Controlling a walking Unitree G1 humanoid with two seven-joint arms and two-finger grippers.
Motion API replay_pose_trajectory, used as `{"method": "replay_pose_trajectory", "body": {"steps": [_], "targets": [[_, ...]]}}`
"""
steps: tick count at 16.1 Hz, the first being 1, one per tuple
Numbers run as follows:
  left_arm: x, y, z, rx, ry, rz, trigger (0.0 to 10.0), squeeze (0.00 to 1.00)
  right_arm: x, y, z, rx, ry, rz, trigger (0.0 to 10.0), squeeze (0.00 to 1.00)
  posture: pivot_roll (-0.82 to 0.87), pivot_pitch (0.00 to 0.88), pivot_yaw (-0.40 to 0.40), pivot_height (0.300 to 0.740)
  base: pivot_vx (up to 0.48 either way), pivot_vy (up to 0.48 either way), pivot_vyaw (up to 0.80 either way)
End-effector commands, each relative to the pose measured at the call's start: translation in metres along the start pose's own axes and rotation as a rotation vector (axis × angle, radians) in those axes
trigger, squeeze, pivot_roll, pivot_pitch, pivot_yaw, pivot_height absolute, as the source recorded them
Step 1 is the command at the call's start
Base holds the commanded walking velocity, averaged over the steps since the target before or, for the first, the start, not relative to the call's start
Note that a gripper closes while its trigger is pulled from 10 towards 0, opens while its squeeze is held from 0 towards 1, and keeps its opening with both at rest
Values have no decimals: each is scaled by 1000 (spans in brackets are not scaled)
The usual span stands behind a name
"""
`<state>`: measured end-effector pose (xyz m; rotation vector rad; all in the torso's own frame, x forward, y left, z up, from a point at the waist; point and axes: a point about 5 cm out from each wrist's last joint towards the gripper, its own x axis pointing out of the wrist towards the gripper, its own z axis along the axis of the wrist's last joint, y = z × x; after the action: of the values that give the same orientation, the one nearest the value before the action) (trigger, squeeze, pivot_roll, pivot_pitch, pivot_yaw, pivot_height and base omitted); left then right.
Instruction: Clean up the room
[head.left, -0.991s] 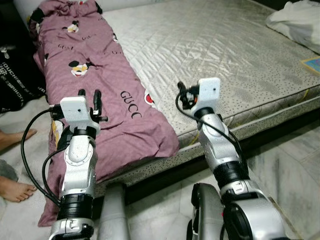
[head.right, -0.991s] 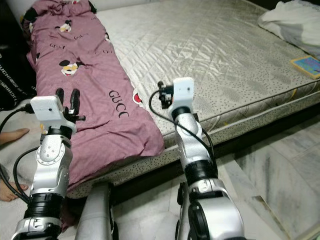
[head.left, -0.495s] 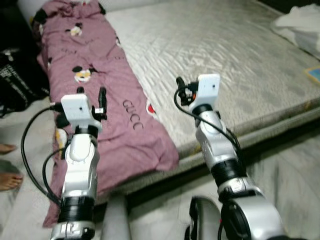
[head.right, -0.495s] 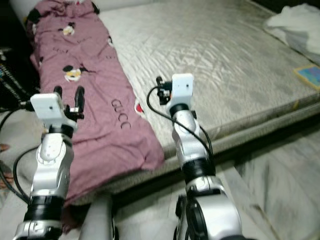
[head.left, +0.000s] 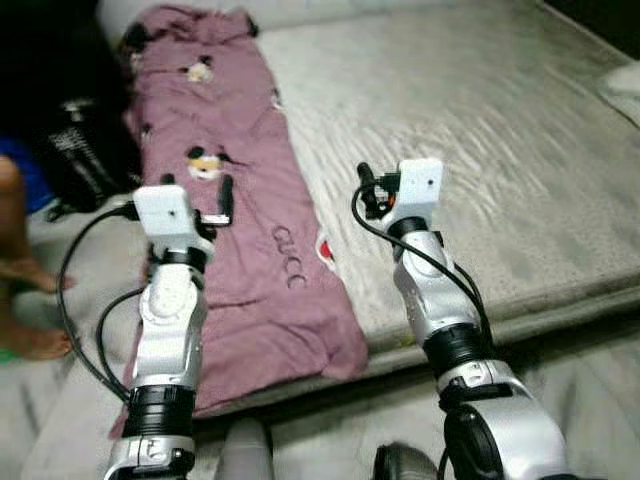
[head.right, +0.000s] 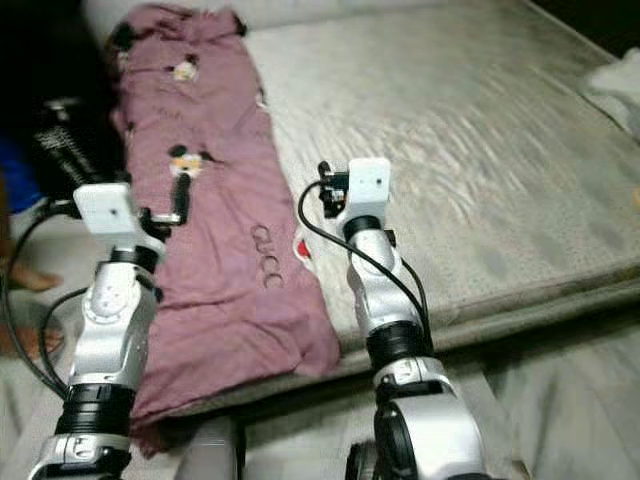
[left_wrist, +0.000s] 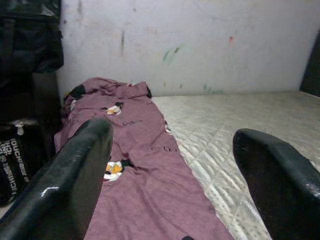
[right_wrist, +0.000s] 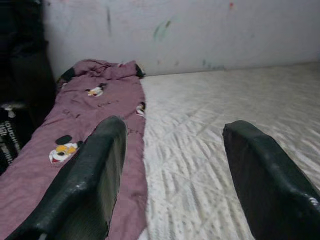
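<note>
A purple blanket (head.left: 240, 230) printed with cartoon mice lies lengthwise on the left side of a grey quilted mattress (head.left: 480, 130), its near end hanging over the front edge. My left gripper (head.left: 197, 188) hovers open above the blanket's middle; in the left wrist view the left gripper (left_wrist: 172, 137) holds nothing, with the blanket (left_wrist: 135, 170) stretching ahead of it. My right gripper (head.left: 368, 190) is raised over the bare mattress just right of the blanket. In the right wrist view the right gripper (right_wrist: 175, 130) is open and empty.
A black bag (head.left: 85, 150) stands on the floor left of the bed. A person's bare feet (head.left: 30, 340) and a leg (head.left: 8, 200) are at the left edge. A pale wall (left_wrist: 190, 45) closes the far end of the bed. White cloth (head.left: 625, 80) lies at the far right.
The camera has swung left, so the bed and blanket sit further right in view and more of the bag and person shows. Both arms keep their raised pose with open fingers.
</note>
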<state>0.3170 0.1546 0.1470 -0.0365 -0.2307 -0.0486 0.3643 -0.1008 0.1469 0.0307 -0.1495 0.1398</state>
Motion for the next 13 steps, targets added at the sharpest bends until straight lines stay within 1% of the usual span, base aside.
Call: {"method": "replay_pose_trajectory", "body": {"steps": [1,2,5,8,9,10,13], "targets": [[-1,-3,-4,28,25,-41,10000,1000,-2,2,-2,-4,0,4,10000,0,59,0,33,740,0,0,0],[-1,1,-6,22,28,-18,10000,1000,-2,1,-2,-8,0,0,10000,0,54,0,35,740,0,0,0],[3,3,-8,16,42,2,10000,1000,-1,-2,-5,-12,7,-7,10000,0,46,0,36,740,0,0,0],[6,3,-9,49,52,6,10000,1000,1,-2,-6,-15,15,-10,10000,0,47,0,36,740,0,0,0],[7,2,-9,46,53,-3,10000,831,2,-1,-5,-21,14,-7,10000,0,47,0,34,740,0,0,0],[8,2,-9,47,57,-1,10000,0,2,-1,-5,-21,11,-3,10000,0,48,0,32,740,0,0,0],[8,9,-14,29,88,63,10000,0,3,-1,-5,-24,10,-1,10000,0,50,0,22,740,0,0,0]]}}
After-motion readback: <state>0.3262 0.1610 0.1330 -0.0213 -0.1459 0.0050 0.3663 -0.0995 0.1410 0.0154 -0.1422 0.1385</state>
